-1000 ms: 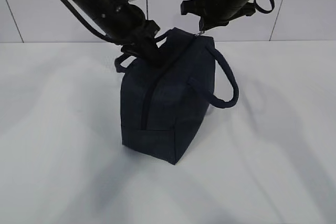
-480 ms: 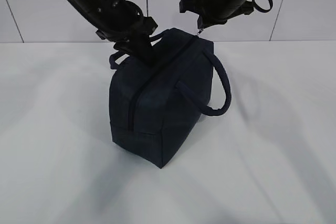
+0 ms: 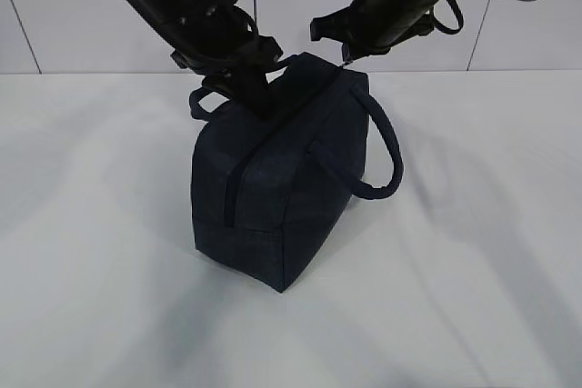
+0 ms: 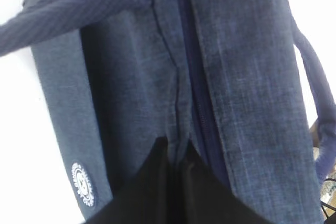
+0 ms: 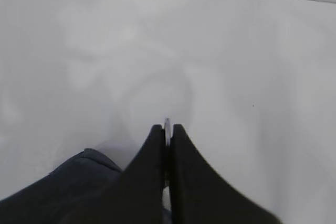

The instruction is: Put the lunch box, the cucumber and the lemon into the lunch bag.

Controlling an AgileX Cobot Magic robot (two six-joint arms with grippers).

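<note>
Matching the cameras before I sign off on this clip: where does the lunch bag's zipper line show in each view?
Exterior view: the zipper line runs along the top of the lunch bag and down its near end, centre frame.
Left wrist view: it runs top to bottom just right of centre, into the shut left gripper.
Right wrist view: not visible; only a corner of the bag, bottom left.
Shared landmark: the navy bag fabric.

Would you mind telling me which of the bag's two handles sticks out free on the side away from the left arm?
The right-hand handle of the lunch bag; the other handle sits tucked under the left gripper.
</note>
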